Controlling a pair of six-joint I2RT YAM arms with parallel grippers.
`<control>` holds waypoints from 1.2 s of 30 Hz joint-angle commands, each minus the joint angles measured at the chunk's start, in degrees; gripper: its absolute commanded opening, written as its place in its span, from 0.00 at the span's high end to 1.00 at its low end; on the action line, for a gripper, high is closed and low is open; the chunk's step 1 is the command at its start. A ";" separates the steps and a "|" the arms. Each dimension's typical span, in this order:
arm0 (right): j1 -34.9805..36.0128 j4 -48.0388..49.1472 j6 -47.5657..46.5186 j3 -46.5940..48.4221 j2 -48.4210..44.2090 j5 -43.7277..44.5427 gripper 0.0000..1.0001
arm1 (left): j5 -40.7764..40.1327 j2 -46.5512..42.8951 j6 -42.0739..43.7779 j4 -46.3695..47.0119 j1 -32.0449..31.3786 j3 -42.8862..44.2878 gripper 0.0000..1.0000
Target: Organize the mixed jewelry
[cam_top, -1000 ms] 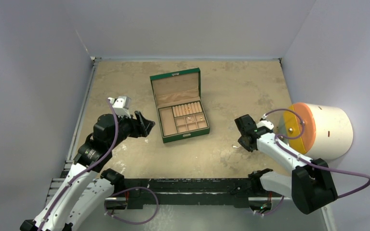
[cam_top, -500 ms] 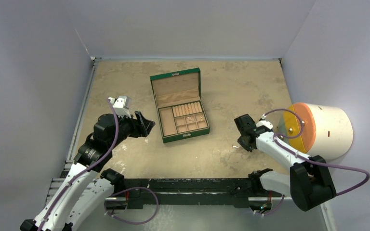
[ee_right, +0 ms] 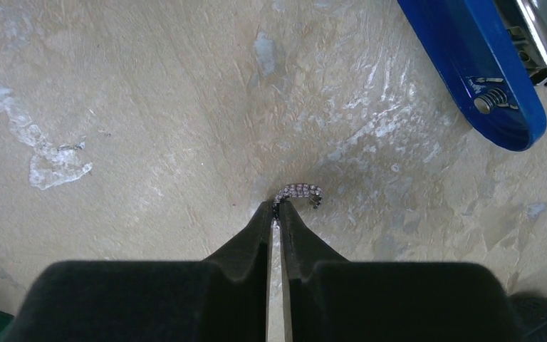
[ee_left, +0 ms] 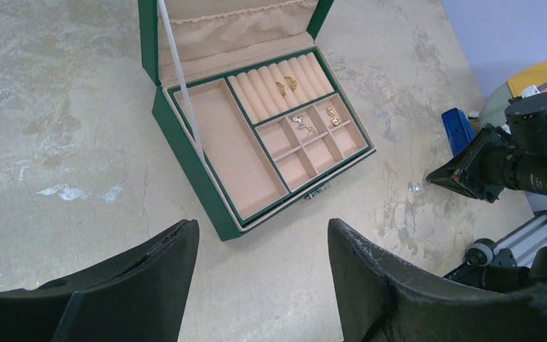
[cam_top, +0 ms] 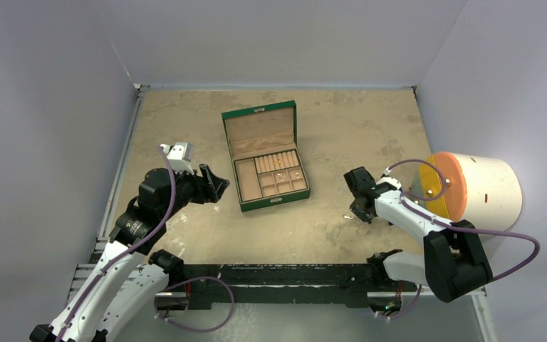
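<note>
On the bare table (ee_right: 149, 107) just under the right arm lies a silvery hoop (ee_right: 299, 192), flat, studded along its band. The right gripper (ee_right: 276, 208) has drawn its jaws almost together, only a sliver between them, nipping the hoop's near end. We judge the narrow pinch suits so thin a piece, taken by its edge because it lies too low to straddle.

A blue clip-like tool (ee_right: 470, 64) sits near it, apart from the hoop.

The right wrist view alone gives us this contact. From above, the hoop is no more than a speck.

The left wrist view adds the goal. The green box (ee_left: 184, 146) stands open well apart from the hoop, with gold pieces (ee_left: 285, 85) already in its ring rolls and small compartments. The left gripper (ee_left: 260, 231) hangs beside the box, jaws wide and empty, we judge waiting clear.
</note>
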 commanded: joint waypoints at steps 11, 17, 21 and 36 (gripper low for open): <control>-0.34 0.42 -3.99 0.89 -1.63 -0.40 1.00 | 0.17 0.55 -0.01 1.90 0.43 1.32 0.34; -0.34 2.26 -10.97 2.92 -4.54 -1.75 1.00 | 0.31 0.42 0.01 1.94 0.51 1.32 0.34; -0.34 7.47 -20.82 3.66 -7.27 -2.93 1.00 | 0.36 -0.18 0.01 1.98 0.59 1.28 0.34; -0.20 19.39 -42.26 10.89 -10.09 -28.59 1.00 | 0.37 -1.35 0.01 1.96 0.60 1.21 0.34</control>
